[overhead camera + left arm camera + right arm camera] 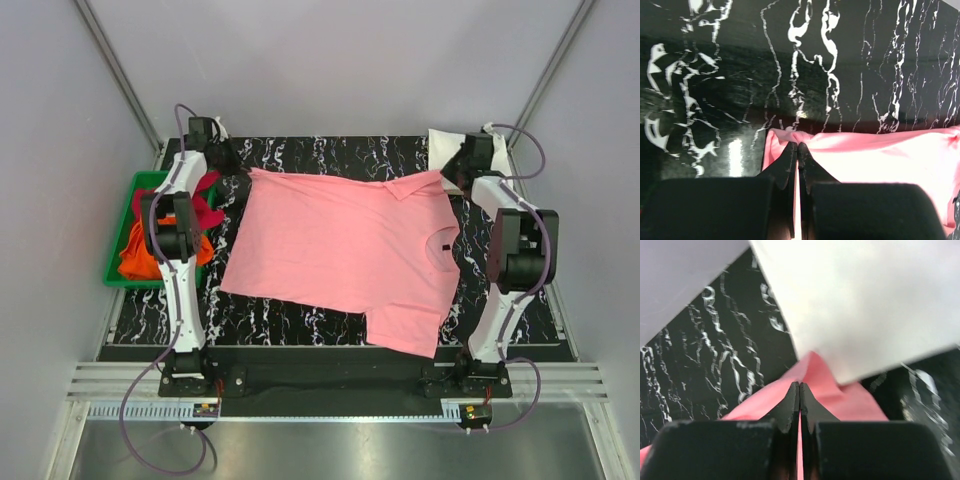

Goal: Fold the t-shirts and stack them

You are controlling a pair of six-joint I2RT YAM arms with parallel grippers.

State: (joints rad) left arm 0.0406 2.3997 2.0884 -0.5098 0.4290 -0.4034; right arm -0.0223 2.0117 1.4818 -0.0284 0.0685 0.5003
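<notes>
Pink t-shirt point(340, 250) held at both far corners over the black marbled table point(330, 155).

The pink t-shirt is spread across the middle of the table, with its near edge lying on the surface towards the near right. Its far left corner is pinched between the closed fingers of the left gripper point(797, 146), and its far right corner, by a sleeve, is pinched the same way by the right gripper point(799, 385). The white t-shirt point(443, 146) is seen at the far right corner, just behind the right gripper. The orange t-shirt point(135, 262) and the magenta-red t-shirt point(206, 211) are bundled in the green tray point(122, 225) at the left, partly hidden by the left arm.
</notes>
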